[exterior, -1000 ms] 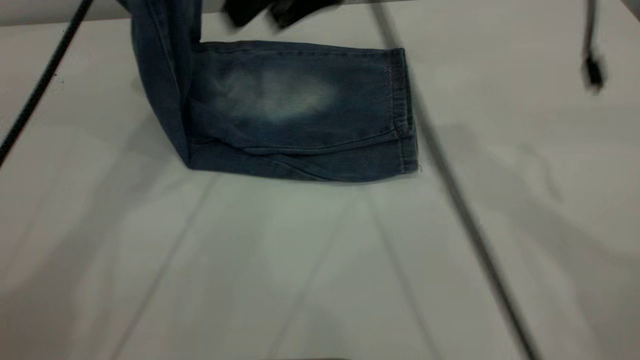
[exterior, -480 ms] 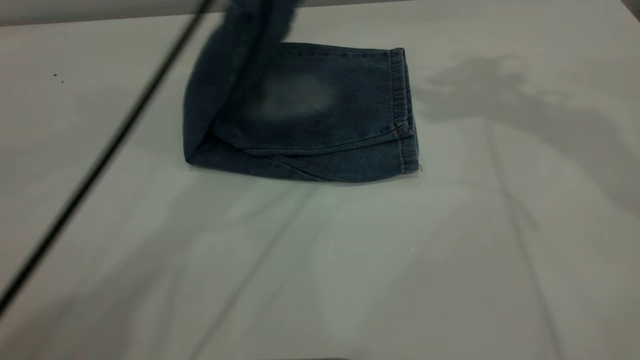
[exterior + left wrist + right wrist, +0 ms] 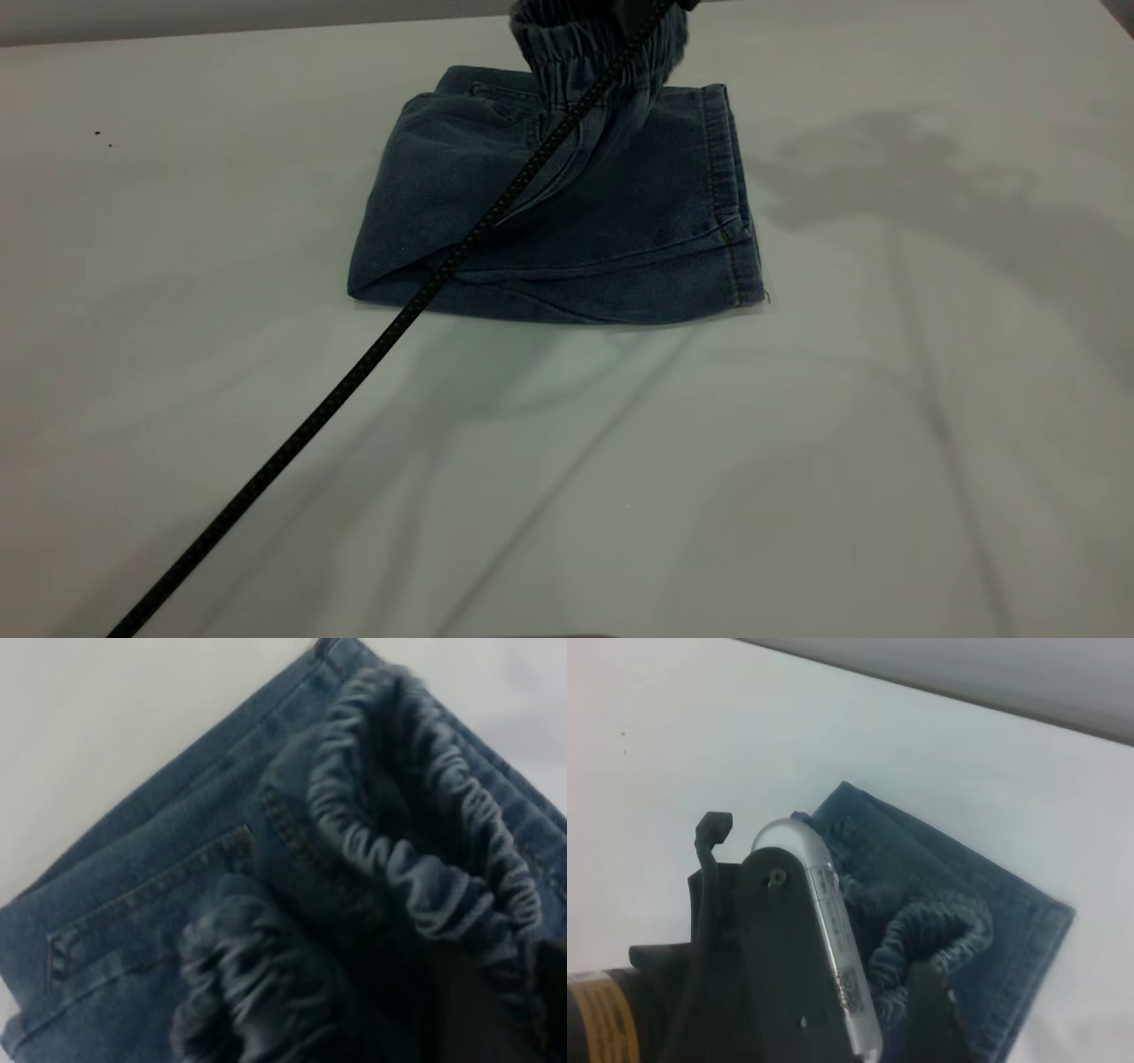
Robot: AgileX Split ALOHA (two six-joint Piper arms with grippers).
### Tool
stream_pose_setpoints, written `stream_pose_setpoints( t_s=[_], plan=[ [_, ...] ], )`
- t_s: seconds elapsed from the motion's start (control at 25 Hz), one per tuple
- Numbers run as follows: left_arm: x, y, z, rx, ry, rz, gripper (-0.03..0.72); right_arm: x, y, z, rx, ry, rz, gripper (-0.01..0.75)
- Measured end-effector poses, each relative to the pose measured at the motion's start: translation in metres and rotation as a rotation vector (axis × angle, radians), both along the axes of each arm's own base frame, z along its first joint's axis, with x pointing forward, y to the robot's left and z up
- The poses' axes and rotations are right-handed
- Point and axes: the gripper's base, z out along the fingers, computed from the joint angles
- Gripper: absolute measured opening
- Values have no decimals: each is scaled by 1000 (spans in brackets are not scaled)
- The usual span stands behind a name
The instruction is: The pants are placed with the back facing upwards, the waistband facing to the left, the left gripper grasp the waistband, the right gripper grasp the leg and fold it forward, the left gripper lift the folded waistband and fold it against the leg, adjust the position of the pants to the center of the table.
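The pants (image 3: 567,230) lie folded, the left gripper (image 3: 921,1010) clamping the raised waistband (image 3: 585,44)

Left gripper (image 3: 921,1010) stood over folded pants (image 3: 611,239), clamped on bunched waistband (image 3: 589,44) lifted off the denim. Straight below claw: blocked by stacked denim. Braided cable (image 3: 381,332) ran diagonally from claw across pants' near-left corner and table (image 3: 177,221), barring low passes there. To all other sides of claw, bare table, free. Right gripper not seen.
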Motion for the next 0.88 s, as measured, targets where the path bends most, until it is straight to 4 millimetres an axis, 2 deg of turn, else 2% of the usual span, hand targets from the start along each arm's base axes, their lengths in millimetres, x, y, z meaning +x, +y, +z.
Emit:
stream_pose_setpoints(
  t_s=[0.12,0.24,0.36,0.44,0.56,0.88],
  plan=[
    [0,0,5,-12,-14,-1,317,0,-1,-1,-14,2,3,434],
    [-3,2,20,-18,-24,1,417,0,-1,-1,-19,3,5,434],
    [-11,9,33,23,24,10,461,-1,-1,-1,-19,3,5,434],
    [-16,15,34,76,78,17,469,-1,-1,-1,-19,5,7,434],
    [-19,20,22,158,143,19,470,-1,-1,-1,-19,8,9,434],
    [-12,16,-42,314,200,-125,470,-3,-1,-2,-20,23,20,434]
  ],
)
